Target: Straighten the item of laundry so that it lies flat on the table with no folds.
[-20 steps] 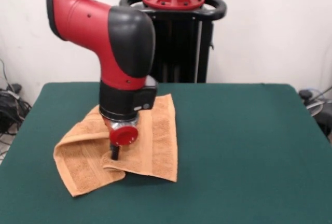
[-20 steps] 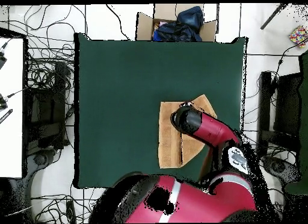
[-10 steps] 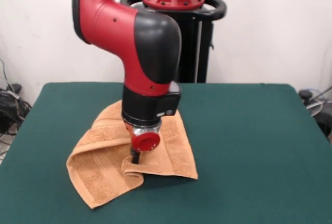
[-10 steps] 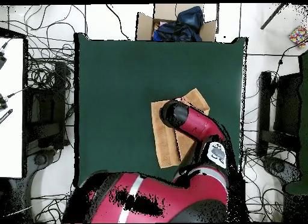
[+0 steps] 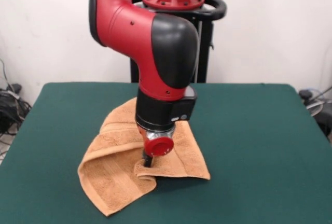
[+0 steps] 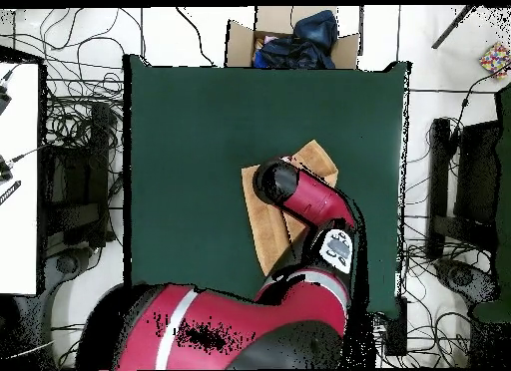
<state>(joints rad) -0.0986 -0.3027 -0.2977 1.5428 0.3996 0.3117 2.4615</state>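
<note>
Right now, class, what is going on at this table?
A red and black robot arm has its tool down on an orange-tan towel that lies on the green table. The towel is not flat: one part is folded over another, with a raised loop at one side. The tool is gripping the cloth.

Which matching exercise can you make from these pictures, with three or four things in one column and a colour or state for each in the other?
Things:
1. orange-tan terry-cloth towel
2. large dark green felt-topped table
3. red and black robot arm
4. brown cardboard box beyond the table's edge

States:
A. holds dark blue cloth
B. folded over itself, not flat
C. comes down onto the towel
D. mostly bare, towel lying on it

Pairs: 1-B, 2-D, 3-C, 4-A
</note>
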